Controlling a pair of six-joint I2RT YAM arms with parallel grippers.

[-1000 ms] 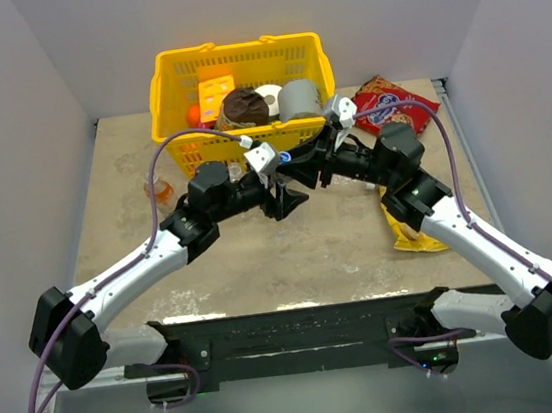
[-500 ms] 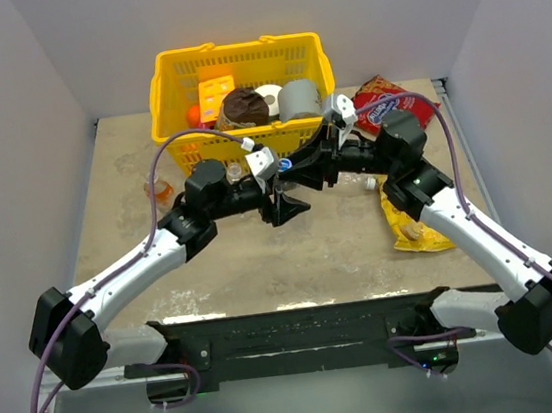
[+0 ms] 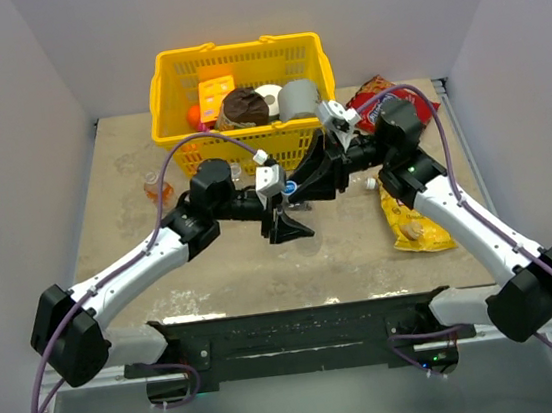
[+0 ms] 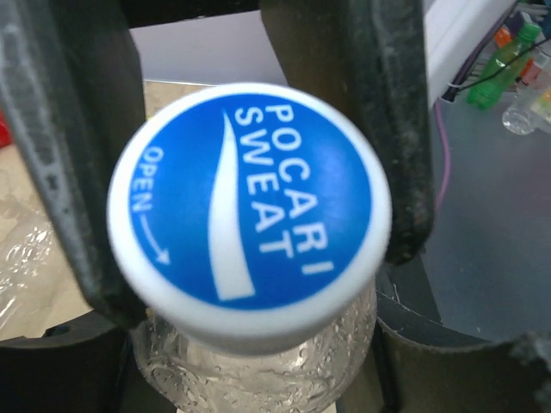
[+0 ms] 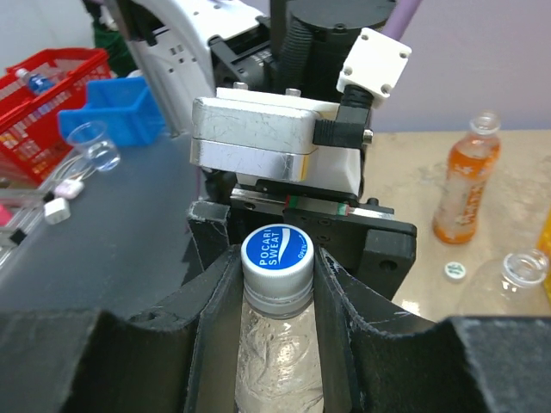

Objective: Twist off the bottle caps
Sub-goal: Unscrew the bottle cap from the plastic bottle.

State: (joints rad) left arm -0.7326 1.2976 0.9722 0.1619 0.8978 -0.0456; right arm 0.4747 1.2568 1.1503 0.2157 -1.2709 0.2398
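The left arm [image 3: 143, 268] stretches from its base across the counter [image 3: 342, 254] toward the middle. The right arm [image 3: 459, 219] runs up the right side and folds inward at the elbow. The two hands meet just in front of the yellow basket [image 3: 234, 66].

The left hand [image 3: 288, 227] is clamped around the body of a clear bottle [image 5: 274, 361]. The right hand [image 3: 299, 186] pinches the bottle's cap [image 4: 250, 206], with its fingers [image 4: 392, 129] pressed to both sides of the rim.

From above, the cap is only a blue dot and the hands hide the bottle. The left wrist view looks almost straight onto the cap's blue face, printed POCARI SWEAT and OPEN with an arrow. The right wrist view shows the cap seated on the neck. Behind it on the counter stands an orange drink bottle [image 5: 465, 185] with an open mouth, and a loose cap [image 5: 455, 270] lies near its foot.

The held bottle's long axis is roughly upright, cap end up. Its base is hidden.
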